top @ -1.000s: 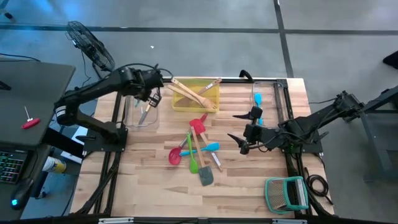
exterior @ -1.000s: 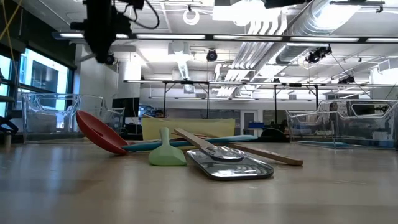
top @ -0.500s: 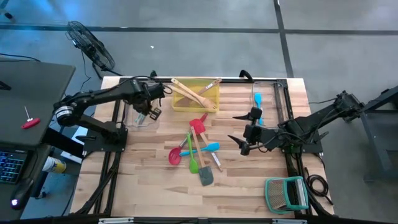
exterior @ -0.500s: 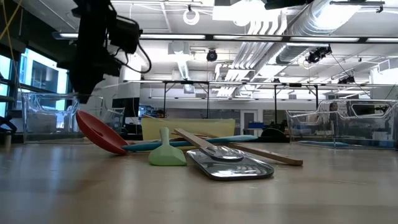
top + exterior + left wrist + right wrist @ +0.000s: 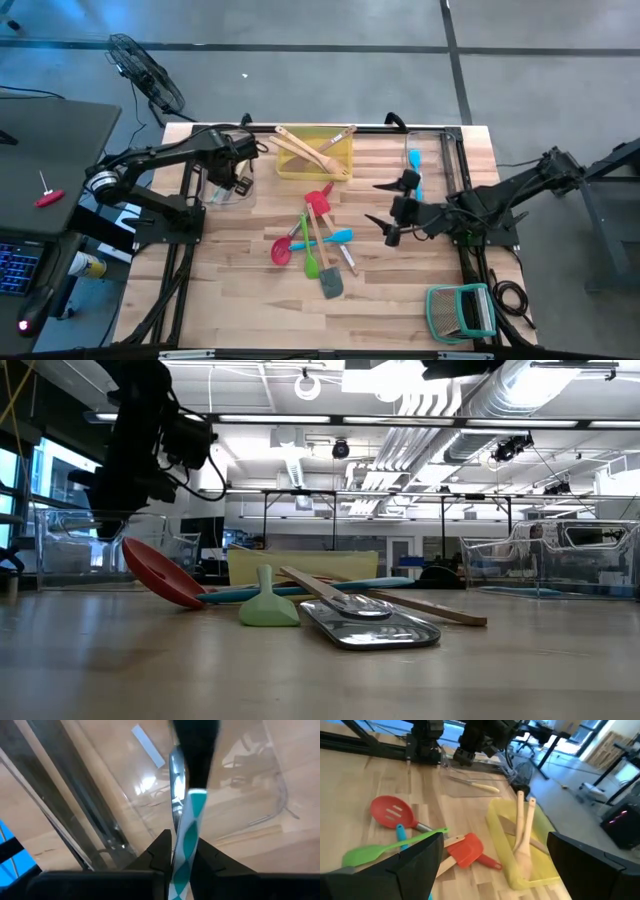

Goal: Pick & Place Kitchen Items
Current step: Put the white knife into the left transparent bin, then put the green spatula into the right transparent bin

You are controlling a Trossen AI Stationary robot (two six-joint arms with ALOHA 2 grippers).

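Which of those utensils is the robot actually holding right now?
The teal-and-white patterned utensil, pinched in the left hand over the clear bin; all the others lie loose on the table, in the yellow tray or in a clear bin.

Teal-and-white patterned utensil handle (image 5: 186, 840)

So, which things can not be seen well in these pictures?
- Knife: left wrist view, its far end is blurred and dark; the left gripper is shut on its teal-white handle.
- Clear bin: high view, the left arm covers its inside.
- Right gripper: right wrist view, finger bases cut off by the edge.
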